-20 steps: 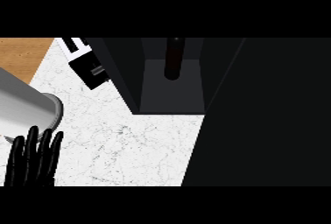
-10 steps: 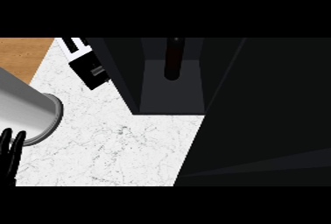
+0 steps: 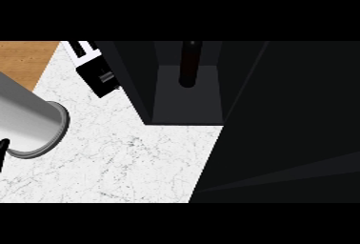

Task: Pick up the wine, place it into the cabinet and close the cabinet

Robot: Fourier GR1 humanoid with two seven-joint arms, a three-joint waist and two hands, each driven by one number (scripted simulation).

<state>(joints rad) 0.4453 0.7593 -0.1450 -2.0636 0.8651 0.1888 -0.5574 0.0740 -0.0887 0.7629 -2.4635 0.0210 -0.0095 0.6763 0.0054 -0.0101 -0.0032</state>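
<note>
One hand is partly in view: a black sliver of the left hand (image 3: pixel 3 151) shows at the left edge, below a grey cylindrical object with a round rim. Whether its fingers are spread, pressed together or pinching anything cannot be told. The right hand is out of view.

The white marbled tabletop (image 3: pixel 119 162) lies directly right of the left hand. Up and to the right of the hand, well apart from it, stands the dark open cabinet (image 3: pixel 186 102) with a grey floor panel. The dark, slender wine bottle (image 3: pixel 188 64) stands upright inside the cabinet, on that floor panel toward the back. No label or writing on the bottle can be read.

Between the hand and the cabinet, farther up, a black box-shaped object with white markings (image 3: pixel 98 76) sits on the tabletop, touching or just beside the cabinet's left wall; its markings are illegible. A brown wooden surface (image 3: pixel 25 59) lies above the grey cylindrical object, at the upper left.
</note>
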